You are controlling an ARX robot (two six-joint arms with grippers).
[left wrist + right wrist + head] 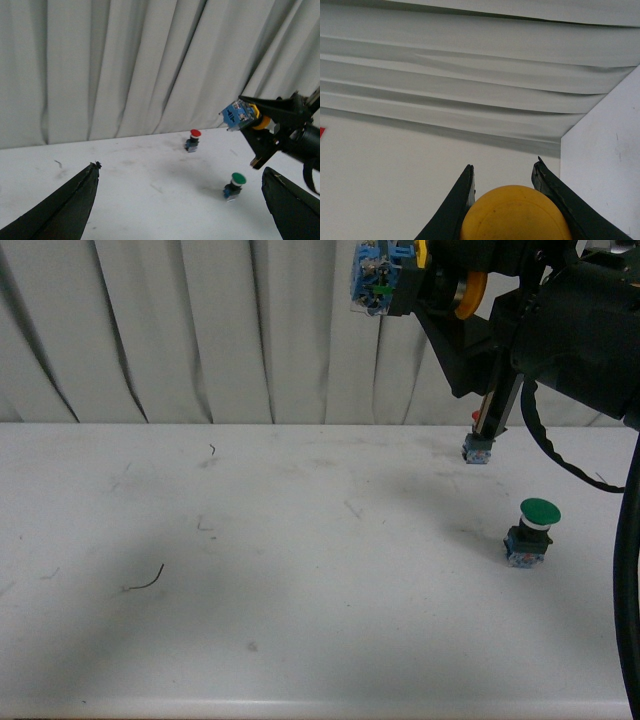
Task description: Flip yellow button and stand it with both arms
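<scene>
**A:** Where is the yellow button (378,280)?

**B:** High above the far right of the table (250,540). It lies sideways in the right gripper (504,169), which is clamped on it near the cap. The blue base points left.

**A:** What is hard to see?

**B:** In the front view the arm covers most of the cap, and the top edge cuts off the block. The right wrist view shows only the cap's dome. The red button (478,448) is far right on the table, partly behind the arm. The green button (530,532) stands nearer, unobstructed.

**A:** And the left gripper (181,169)?

**B:** It shows only in its own wrist view. Its fingers are spread wide and hold nothing.
</scene>
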